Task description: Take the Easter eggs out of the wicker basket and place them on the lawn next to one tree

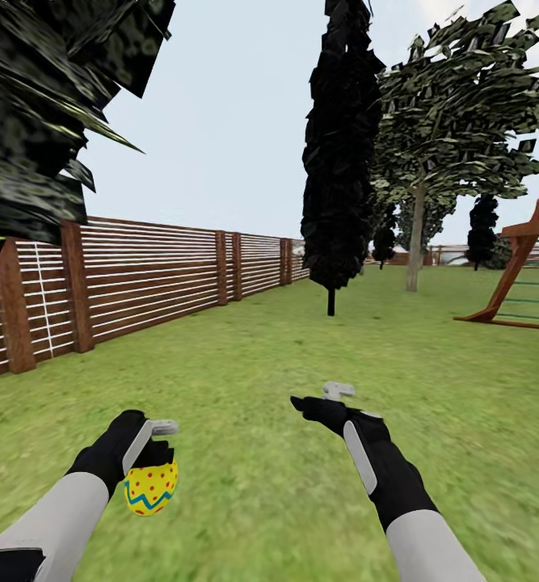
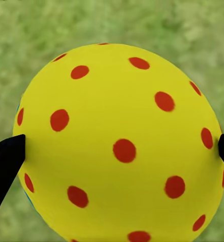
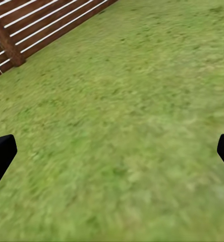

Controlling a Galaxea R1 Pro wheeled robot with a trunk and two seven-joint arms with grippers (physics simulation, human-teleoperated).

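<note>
While left tool [image 1: 157, 461] grips egg [image 1: 150, 487], lawn [image 1: 301, 364] probably lies open.

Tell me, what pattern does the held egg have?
Yellow egg with red dots, clearest in left wrist view.

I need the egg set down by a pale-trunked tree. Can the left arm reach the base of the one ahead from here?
Probably not. The left gripper holds the egg close in, while the pale-trunked tree stands far across open lawn; nothing blocks the way, so the robot would likely drive closer first.
</note>
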